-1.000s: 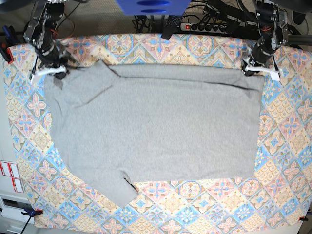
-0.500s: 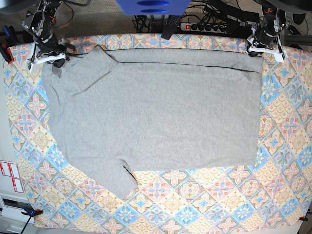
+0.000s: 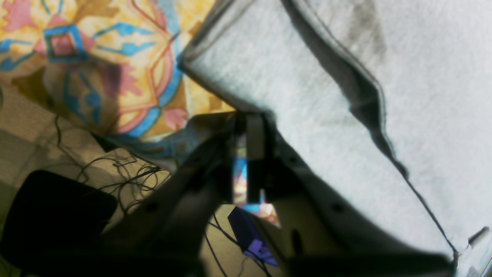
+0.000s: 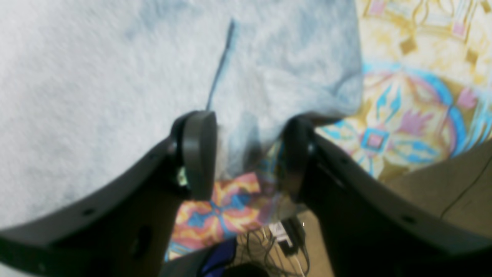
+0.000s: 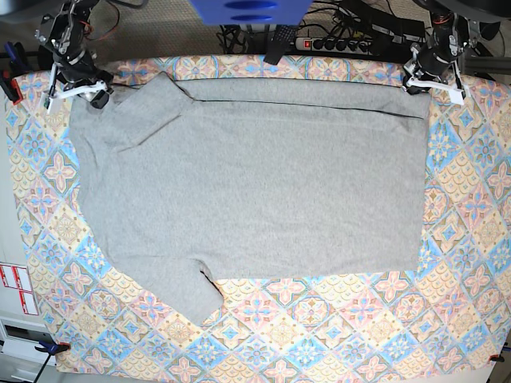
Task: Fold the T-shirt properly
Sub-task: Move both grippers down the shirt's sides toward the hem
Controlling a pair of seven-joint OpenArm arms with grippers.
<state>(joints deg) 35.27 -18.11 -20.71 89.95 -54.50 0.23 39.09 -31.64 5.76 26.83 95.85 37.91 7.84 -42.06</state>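
The light grey T-shirt (image 5: pixel 255 175) lies spread flat on the patterned tablecloth (image 5: pixel 335 335), with one sleeve at the front left and no lettering showing. My right gripper (image 4: pixel 248 154) is open at the shirt's back-left corner (image 4: pixel 115 77), which lies under and between its fingers. In the base view my right gripper (image 5: pixel 77 90) is at the back left. My left gripper (image 3: pixel 240 154) stands at the back-right corner (image 5: pixel 432 82). Its jaws are only a narrow slit apart and tablecloth shows through. The shirt's hem (image 3: pixel 423 96) lies against the outer side of one finger.
The tablecloth's back edge runs just behind both grippers (image 3: pixel 115 77). Cables and a power strip (image 5: pixel 339 44) lie on the floor beyond it. A blue object (image 5: pixel 247 9) hangs over the back middle. Clamps hold the cloth at the front left corner (image 5: pixel 52 347).
Both arms have drawn the shirt's far edge back toward the table's rear edge, and the cloth now lies flatter. In the last half second both arms shifted slightly.
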